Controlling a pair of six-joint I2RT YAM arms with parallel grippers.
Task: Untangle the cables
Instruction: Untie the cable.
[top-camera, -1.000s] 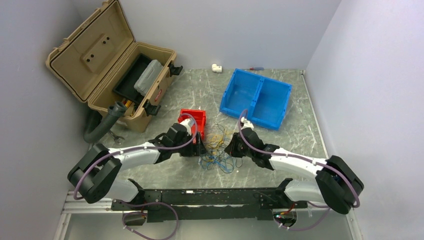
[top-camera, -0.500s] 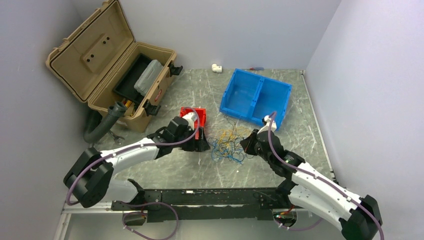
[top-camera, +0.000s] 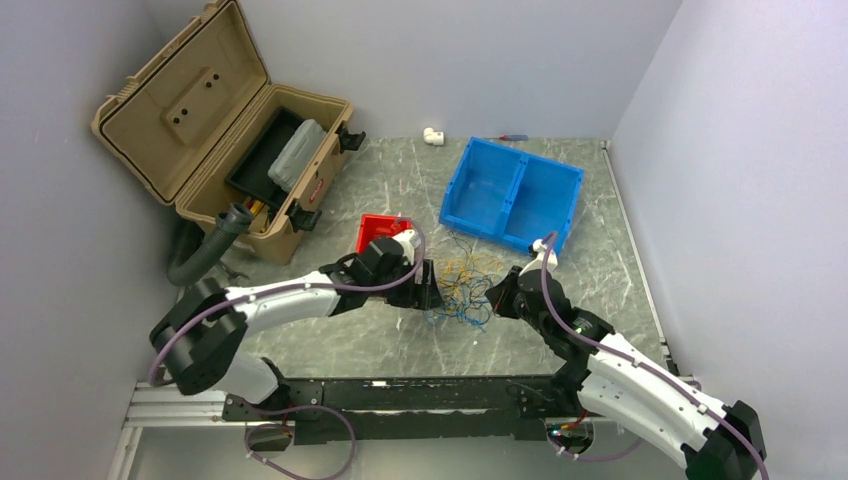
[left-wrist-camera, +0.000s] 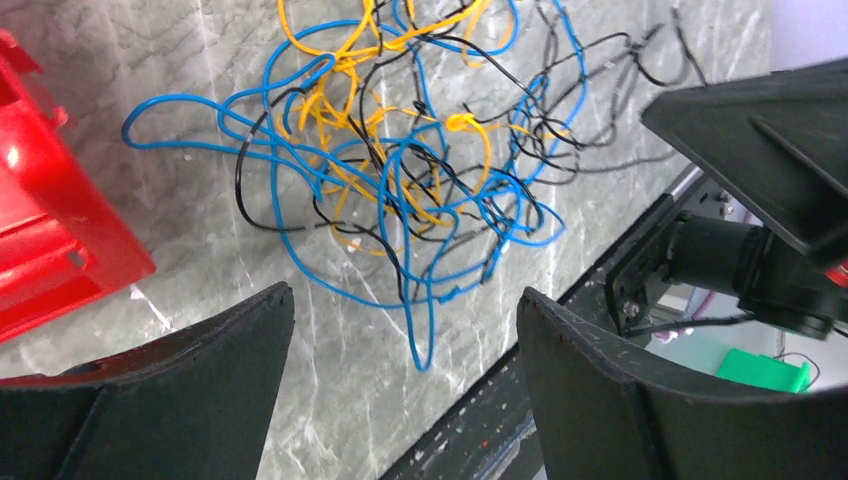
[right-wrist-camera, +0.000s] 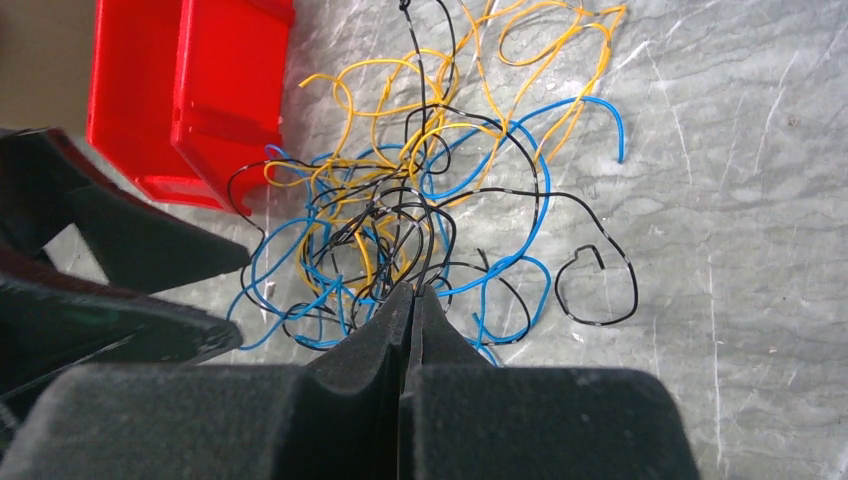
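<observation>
Right wrist view shows the right jaws pinching a black strand of the cables, left jaws wide open beside them; next, likely, gripping another loop.

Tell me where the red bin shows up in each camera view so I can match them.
Top external: red bin near the centre, just left of the cables.
Left wrist: red bin at the left edge.
Right wrist: red bin at top left.
Shared landmark: the cables, in all three views.
</observation>
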